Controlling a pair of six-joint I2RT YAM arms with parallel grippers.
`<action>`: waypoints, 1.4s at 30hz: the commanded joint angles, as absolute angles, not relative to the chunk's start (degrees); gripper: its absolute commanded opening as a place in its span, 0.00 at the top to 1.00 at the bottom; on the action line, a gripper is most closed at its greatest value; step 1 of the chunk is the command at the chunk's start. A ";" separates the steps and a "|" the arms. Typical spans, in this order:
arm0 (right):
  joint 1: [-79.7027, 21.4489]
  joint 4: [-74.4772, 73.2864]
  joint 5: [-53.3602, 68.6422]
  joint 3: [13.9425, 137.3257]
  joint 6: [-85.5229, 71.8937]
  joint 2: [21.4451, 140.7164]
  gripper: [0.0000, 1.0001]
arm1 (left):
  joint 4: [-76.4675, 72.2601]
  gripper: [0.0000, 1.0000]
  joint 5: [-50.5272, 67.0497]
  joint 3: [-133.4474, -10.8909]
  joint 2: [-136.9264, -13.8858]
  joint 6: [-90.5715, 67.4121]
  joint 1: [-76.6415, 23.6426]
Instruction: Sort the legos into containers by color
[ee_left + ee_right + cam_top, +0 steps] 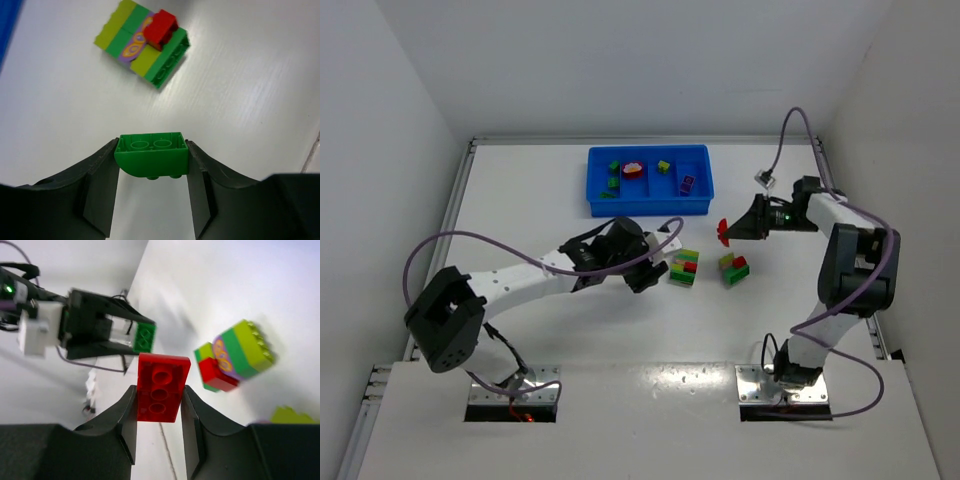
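The left gripper [152,167] is clamped on a green brick [150,150] and the right gripper [159,405] pinches a red brick [162,380], so each should travel level over the clumps [684,268] to the blue tray [650,207], at twelve and ten o'clock respectively, releasing low over matching colours.

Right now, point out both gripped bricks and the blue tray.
green brick [151,159], left wrist view, front face
red brick [159,393], right wrist view, middle hole
blue tray [650,208], top external view, near wall

Top view high, wide — wrist views close, share clump [142,42]
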State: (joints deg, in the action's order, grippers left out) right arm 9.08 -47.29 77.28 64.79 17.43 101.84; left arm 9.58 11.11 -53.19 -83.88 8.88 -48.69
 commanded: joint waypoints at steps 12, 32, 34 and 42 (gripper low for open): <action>17.49 -27.97 66.98 50.37 13.03 85.54 1.00 | 18.63 0.75 12.23 -77.41 -90.52 -15.63 -27.69; 18.02 -16.96 60.99 44.30 3.78 81.38 1.00 | 20.30 0.75 -3.42 -104.50 -120.93 -17.67 -19.34; 18.02 -16.96 61.52 44.30 3.78 81.39 1.00 | 20.30 0.72 -5.44 -105.73 -122.33 -17.67 -19.34; 18.02 -17.58 61.52 44.82 4.31 81.91 1.00 | 20.30 0.44 -7.56 -107.67 -125.15 -16.08 -18.81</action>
State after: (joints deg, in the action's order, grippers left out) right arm 17.82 -19.29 60.01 44.58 3.42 82.17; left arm 21.21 -6.00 -105.38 -124.84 -16.78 -19.03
